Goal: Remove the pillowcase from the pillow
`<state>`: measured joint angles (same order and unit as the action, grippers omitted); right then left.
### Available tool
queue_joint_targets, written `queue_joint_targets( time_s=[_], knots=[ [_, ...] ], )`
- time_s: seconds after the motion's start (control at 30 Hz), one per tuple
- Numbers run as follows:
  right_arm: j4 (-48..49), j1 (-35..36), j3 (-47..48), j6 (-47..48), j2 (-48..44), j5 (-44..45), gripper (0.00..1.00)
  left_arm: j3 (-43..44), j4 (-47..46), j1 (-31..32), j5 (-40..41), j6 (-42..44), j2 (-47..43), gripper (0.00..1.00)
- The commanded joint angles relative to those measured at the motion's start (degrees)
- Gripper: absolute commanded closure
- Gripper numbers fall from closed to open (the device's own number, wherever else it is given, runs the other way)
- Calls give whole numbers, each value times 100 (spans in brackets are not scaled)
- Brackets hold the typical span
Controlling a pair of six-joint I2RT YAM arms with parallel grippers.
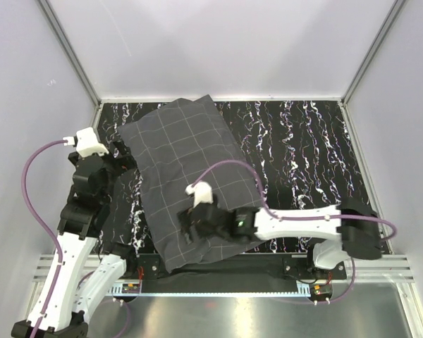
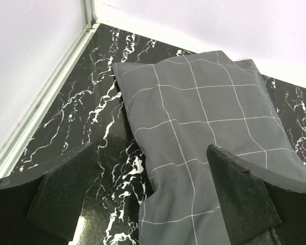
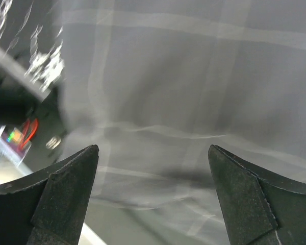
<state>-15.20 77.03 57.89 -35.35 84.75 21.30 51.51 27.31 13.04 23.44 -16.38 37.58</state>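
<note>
Right gripper wide over the pillowcase; left gripper wide beside it, marble table beneath

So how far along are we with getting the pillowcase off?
Nothing done yet: the pillowcase covers the pillow entirely, no cream showing. In hand: the right gripper hangs open over its near end; the left gripper is open by its left edge. Left: grip and pull it off.

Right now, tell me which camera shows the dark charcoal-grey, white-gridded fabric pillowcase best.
The top external view: the dark charcoal-grey gridded fabric pillowcase lies there almost whole. The left wrist view cuts off its near part; the right wrist view gives only a blurred close-up of the cloth.
</note>
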Motion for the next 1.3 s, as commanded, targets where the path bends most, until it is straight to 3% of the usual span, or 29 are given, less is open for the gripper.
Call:
queue_joint_targets(
  time_s=[0.0, 0.13, 0.37, 0.6, 0.7, 0.73, 0.83, 0.87, 0.93, 1.13, 1.27],
  knots=[
    [360, 592, 721, -534, 602, -38, 4, 105, -121, 6, 205, -49, 12, 1],
    [150, 1103, 1215, -735, 1402, 102, 3, 140, -112, -3, 99, -76, 21, 1],
    [-104, 1454, 1426, -1280, 1772, 171, 2, 96, -147, -3, 64, -14, -32, 1],
    [-868, 1753, 2163, -1535, 2915, 427, 9, 105, -173, -3, -15, -14, -84, 1],
    [-1457, 1771, 2384, -1816, 3223, 743, 21, 96, -173, -3, -32, 3, -76, 1],
    [-1590, 1771, 2394, -1982, 3275, 927, 37, 96, -173, -3, -41, -5, -76, 1],
    [-1960, 1771, 2315, -2194, 3259, 1139, 63, 114, -200, -3, -68, -5, -76, 1],
    [-2021, 1771, 2271, -2213, 3224, 1261, 81, 105, -200, -3, -50, -5, -76, 1],
    [-2188, 1771, 2262, -2221, 3057, 1385, 100, 123, -217, -3, -42, -5, -93, 1],
    [-2988, 1447, 2675, -1722, 2040, 2395, 100, 184, -305, -3, -147, -181, -58, 1],
    [-2367, 683, 2430, -730, 940, 2607, 100, 141, -541, 6, -182, -418, -67, 1]
  ],
)
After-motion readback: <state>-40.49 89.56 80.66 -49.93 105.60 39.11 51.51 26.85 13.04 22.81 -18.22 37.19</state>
